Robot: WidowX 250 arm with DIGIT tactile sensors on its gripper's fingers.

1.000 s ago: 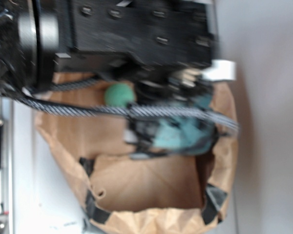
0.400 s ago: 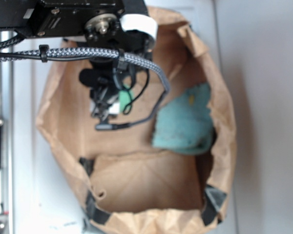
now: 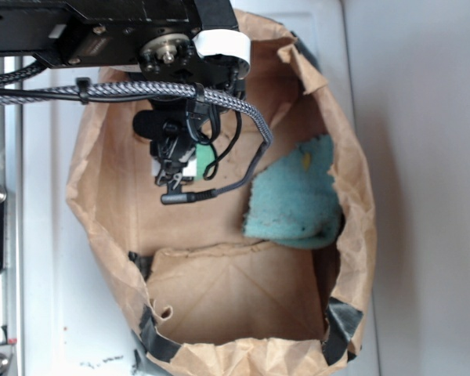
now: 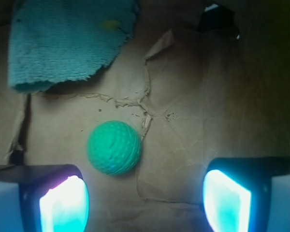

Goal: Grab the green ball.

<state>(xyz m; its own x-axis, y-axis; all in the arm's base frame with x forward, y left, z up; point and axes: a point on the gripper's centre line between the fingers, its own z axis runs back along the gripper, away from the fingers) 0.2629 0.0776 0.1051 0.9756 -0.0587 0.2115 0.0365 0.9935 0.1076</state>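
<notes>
Wrist view: gripper [image 4: 145, 198] wide open, empty, pads [image 4: 63, 203] low in frame; ball [image 4: 114, 147] on the bag floor just beyond, nearer the left pad, untouched; cloth [image 4: 67, 41] farther back. Since a second ago the arm has swung off the cloth and now hangs over the ball, so lining up looks nearly done. Exterior shows the bag [image 3: 352, 196] walls, but the arm hides most of the ball [image 3: 204, 160].

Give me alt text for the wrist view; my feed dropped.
A green ball lies on the brown paper bag floor, ahead of the open gripper and nearer its left-hand finger, untouched. A teal cloth with a yellow spot lies beyond it, upper left.
</notes>
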